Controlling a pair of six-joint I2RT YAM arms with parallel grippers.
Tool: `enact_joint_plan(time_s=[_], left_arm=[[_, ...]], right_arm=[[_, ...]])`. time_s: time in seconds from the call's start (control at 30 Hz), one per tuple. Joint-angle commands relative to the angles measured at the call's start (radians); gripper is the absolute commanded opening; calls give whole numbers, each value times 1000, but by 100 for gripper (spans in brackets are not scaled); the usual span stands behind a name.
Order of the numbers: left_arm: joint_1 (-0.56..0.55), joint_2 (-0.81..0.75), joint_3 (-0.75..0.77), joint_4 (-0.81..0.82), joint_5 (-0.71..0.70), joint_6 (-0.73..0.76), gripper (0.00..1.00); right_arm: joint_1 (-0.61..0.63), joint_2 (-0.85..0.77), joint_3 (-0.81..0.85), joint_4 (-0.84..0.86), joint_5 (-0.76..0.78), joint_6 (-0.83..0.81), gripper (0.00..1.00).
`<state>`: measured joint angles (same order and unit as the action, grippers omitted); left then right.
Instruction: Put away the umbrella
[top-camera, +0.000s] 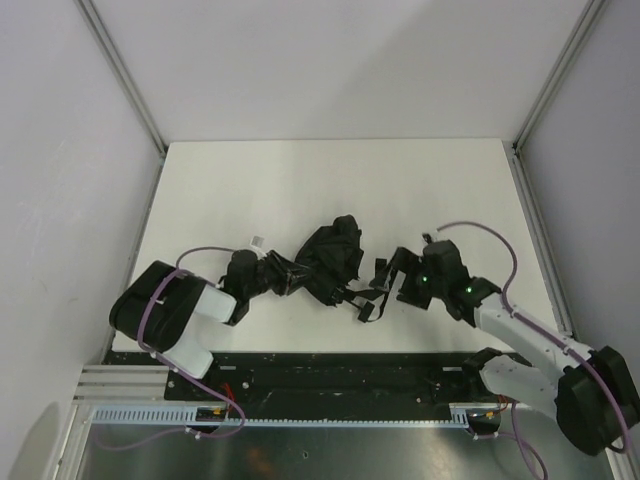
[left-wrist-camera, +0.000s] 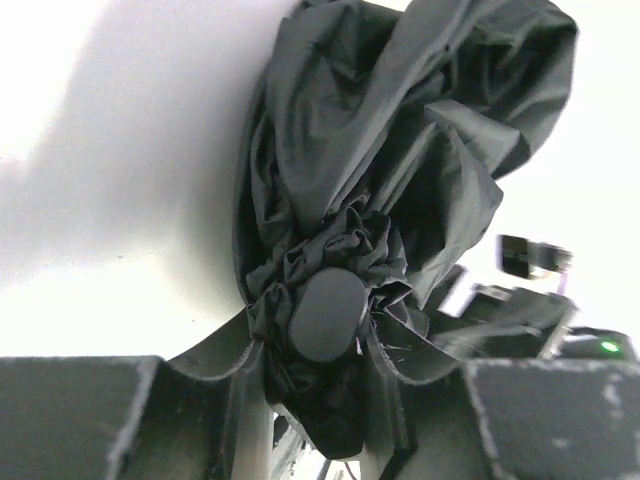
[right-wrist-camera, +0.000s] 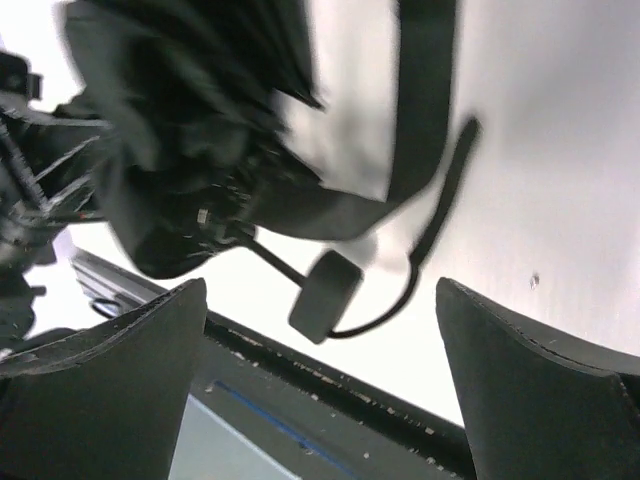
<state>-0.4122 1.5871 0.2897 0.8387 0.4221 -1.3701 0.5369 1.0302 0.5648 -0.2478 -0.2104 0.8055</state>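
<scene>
The umbrella (top-camera: 330, 262) lies crumpled near the table's front, its black fabric bunched and part folded. My left gripper (top-camera: 256, 276) is shut on its left end. In the left wrist view the gathered fabric (left-wrist-camera: 400, 150) and a rounded black cap (left-wrist-camera: 327, 313) sit between the fingers (left-wrist-camera: 215, 365). My right gripper (top-camera: 392, 272) is open at the umbrella's right end and holds nothing. In the right wrist view a closure tab (right-wrist-camera: 325, 293), a thin cord (right-wrist-camera: 432, 245) and a broad strap (right-wrist-camera: 425, 100) lie on the table ahead of the wide-apart fingers (right-wrist-camera: 110, 400).
A small white tag (top-camera: 257, 240) lies just behind the left gripper. The black mounting rail (top-camera: 330, 375) runs along the table's near edge, close below the right gripper (right-wrist-camera: 320, 345). White walls and aluminium posts (top-camera: 120, 70) enclose the table.
</scene>
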Motion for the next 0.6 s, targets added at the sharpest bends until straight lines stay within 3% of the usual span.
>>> enact_joint_plan(time_s=[0.0, 0.23, 0.37, 0.57], left_arm=[[-4, -49, -32, 260, -1, 31, 0], [-15, 32, -69, 517, 25, -24, 0], [-22, 69, -83, 616, 39, -35, 0], [-35, 37, -92, 634, 34, -7, 0]], right_arm=[[-8, -73, -148, 153, -49, 359, 98], [14, 77, -225, 461, -105, 480, 88], [2, 95, -223, 451, -58, 466, 87], [-29, 104, -224, 460, -37, 477, 89]])
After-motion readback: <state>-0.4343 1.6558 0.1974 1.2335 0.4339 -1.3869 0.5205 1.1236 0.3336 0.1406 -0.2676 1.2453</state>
